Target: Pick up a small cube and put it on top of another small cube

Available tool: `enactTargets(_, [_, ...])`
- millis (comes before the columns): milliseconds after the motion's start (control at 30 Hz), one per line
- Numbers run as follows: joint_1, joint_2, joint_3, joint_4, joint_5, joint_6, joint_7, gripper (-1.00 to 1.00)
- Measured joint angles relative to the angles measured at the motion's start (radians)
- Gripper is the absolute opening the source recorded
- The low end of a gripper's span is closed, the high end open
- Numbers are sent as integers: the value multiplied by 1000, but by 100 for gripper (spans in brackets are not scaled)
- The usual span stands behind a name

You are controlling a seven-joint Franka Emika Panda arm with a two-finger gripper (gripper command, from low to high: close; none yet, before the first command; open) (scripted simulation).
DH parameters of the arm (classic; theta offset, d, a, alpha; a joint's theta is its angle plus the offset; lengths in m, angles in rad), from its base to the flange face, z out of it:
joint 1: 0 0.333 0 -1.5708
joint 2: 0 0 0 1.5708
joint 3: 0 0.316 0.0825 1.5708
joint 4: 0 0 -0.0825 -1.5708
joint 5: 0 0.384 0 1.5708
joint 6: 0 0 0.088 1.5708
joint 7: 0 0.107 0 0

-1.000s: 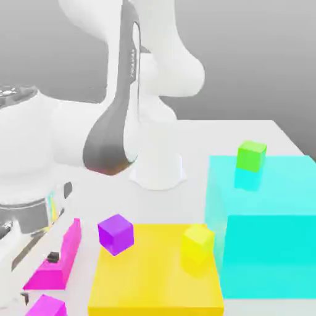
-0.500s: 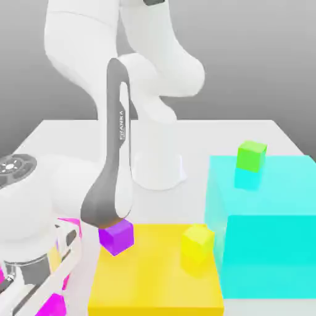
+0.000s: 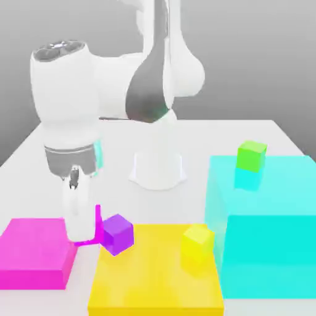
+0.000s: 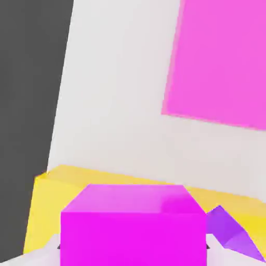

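The small purple cube (image 3: 117,233) rests on the corner of the flat yellow block (image 3: 154,278) nearest the exterior view's left; it also shows in the hand view (image 4: 232,236). My gripper (image 3: 84,233) points down just to the exterior view's left of it, over the gap between the magenta and yellow blocks. It is shut on a small magenta cube (image 4: 134,226), whose edge (image 3: 97,223) peeks out beside the white finger (image 3: 76,216). That magenta cube sits right beside the purple cube; I cannot tell if they touch.
A flat magenta block (image 3: 34,253) lies at the exterior view's lower left. A small yellow cube (image 3: 198,245) sits on the yellow block. A tall cyan block (image 3: 271,247) carries a small green cube (image 3: 252,155). The arm's white base (image 3: 157,166) stands behind.
The hand has risen out of the exterior view's lower left corner and now stands upright beside the purple cube. Its jaws went from open to shut. The purple cube has not moved.
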Motion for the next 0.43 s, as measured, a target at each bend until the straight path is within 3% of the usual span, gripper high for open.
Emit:
enactTargets(167, [28,-147,1,-116,-31,-34,-159,-100])
enactTargets(300, [28,-48,5,-159,-43,107,-172,-100])
enactTargets(333, [28,-22,6,-165,-44,140,-172,100])
enactTargets(433, [28,-22,6,-165,-44,140,-172,100])
